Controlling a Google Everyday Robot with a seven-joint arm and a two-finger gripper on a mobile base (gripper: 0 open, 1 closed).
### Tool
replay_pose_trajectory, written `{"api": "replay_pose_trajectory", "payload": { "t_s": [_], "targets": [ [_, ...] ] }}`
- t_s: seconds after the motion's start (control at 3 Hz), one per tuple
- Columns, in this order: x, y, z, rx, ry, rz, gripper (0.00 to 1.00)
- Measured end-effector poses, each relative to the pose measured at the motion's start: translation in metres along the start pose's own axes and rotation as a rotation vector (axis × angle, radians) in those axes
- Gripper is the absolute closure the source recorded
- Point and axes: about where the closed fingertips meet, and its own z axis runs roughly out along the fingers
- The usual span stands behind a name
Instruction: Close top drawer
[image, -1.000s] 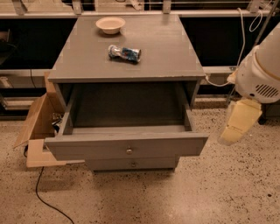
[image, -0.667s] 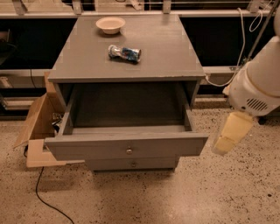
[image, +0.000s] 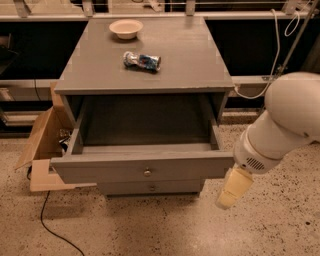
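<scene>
The top drawer (image: 115, 168) of the grey cabinet is pulled far out and its inside looks empty. Its wide flat front has a small round brass knob (image: 147, 173) at the centre. My gripper (image: 233, 189), a cream-coloured end on the white arm (image: 280, 125), hangs low at the right of the cabinet. It is just beside and slightly below the right end of the drawer front, apart from it.
On the cabinet top (image: 200, 65) stand a pale bowl (image: 126, 28) and a crushed can (image: 142, 61). A lower drawer front (image: 150, 188) shows under the open one. An open cardboard box (image: 42, 145) and a black cable (image: 50, 230) lie on the left floor.
My arm has swung down and to the left, bringing the gripper closer to the right end of the drawer front. The drawer has not moved.
</scene>
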Motion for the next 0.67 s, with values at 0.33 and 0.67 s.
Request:
{"api": "replay_pose_trajectory", "payload": {
  "t_s": [0.33,0.67],
  "targets": [
    [-0.002,0.003,0.052,-0.057,0.002,0.014,0.00],
    [-0.018,-0.004,0.101,-0.072,-0.022,0.006,0.26]
  ]
}}
